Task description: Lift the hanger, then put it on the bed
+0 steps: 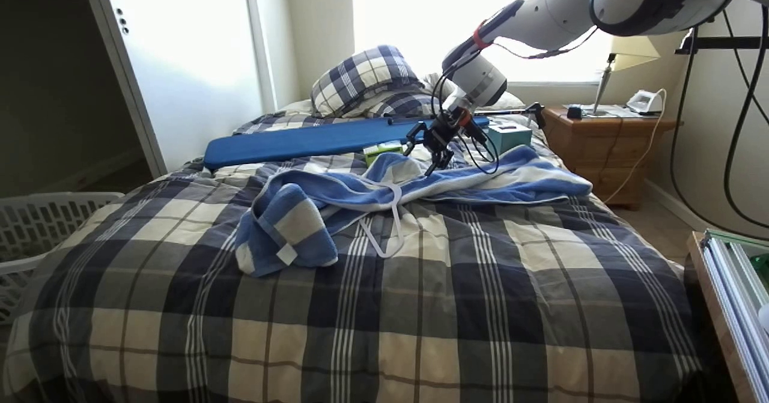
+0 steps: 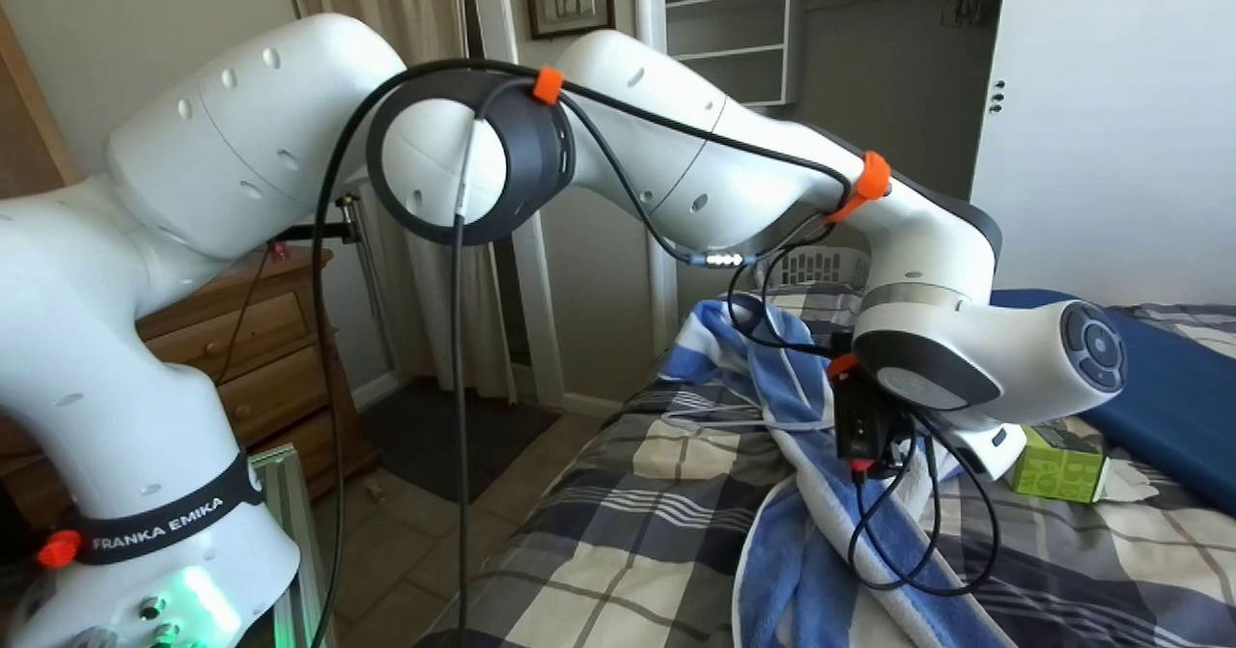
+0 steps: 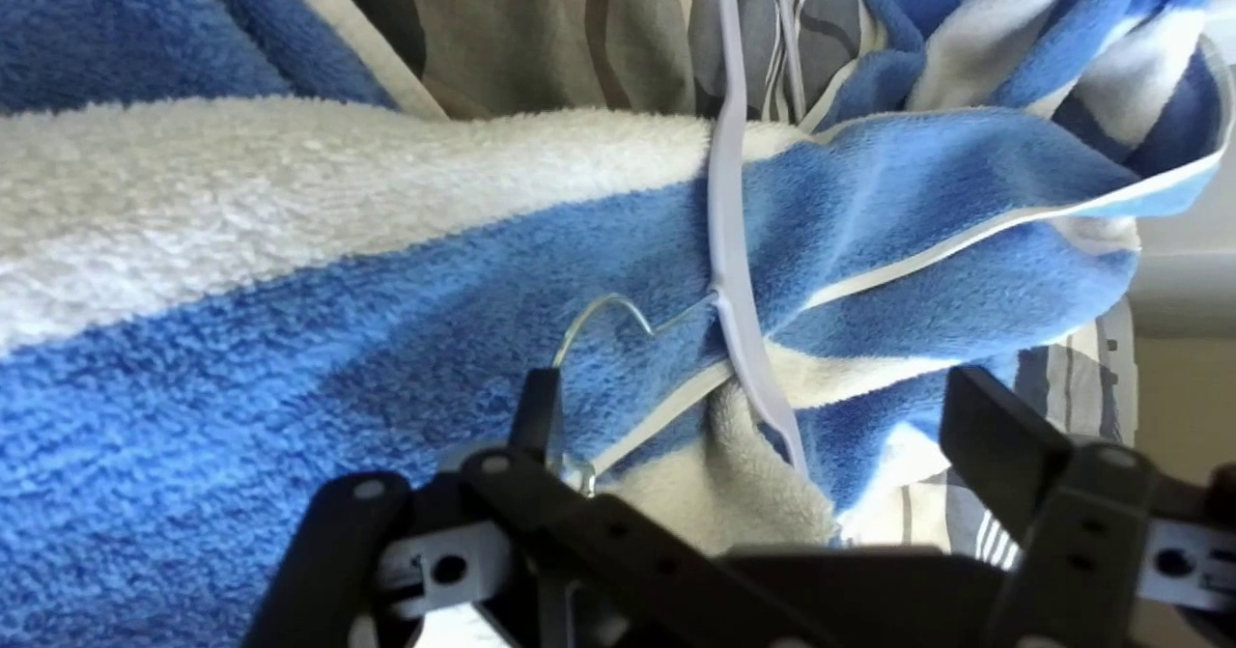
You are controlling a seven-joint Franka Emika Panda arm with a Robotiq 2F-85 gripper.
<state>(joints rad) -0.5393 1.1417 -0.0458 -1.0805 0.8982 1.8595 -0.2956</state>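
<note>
Lift looks undone tbh, placement too: your black two-fingered gripper (image 3: 755,382) is spread wide, thin pale plastic hanger (image 3: 729,223) at wrist-view centre, lying on blue-and-white striped towelling (image 3: 406,320) over the navy plaid bed (image 1: 420,331).

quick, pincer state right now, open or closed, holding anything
Pincer: open, holding nothing; the hanger lies unclamped.

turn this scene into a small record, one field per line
target: thin pale clothes hanger, resting partly across blue-and-white striped fleecy garment
tool: black two-fingered gripper, open, near the hanger's small clear hook
destination: large navy, white and grey plaid bed
also on bed: long flat blue board, bright green box
bedside: brown wooden nightstand, white iron on top
stage: hanger not gripped yet
</note>
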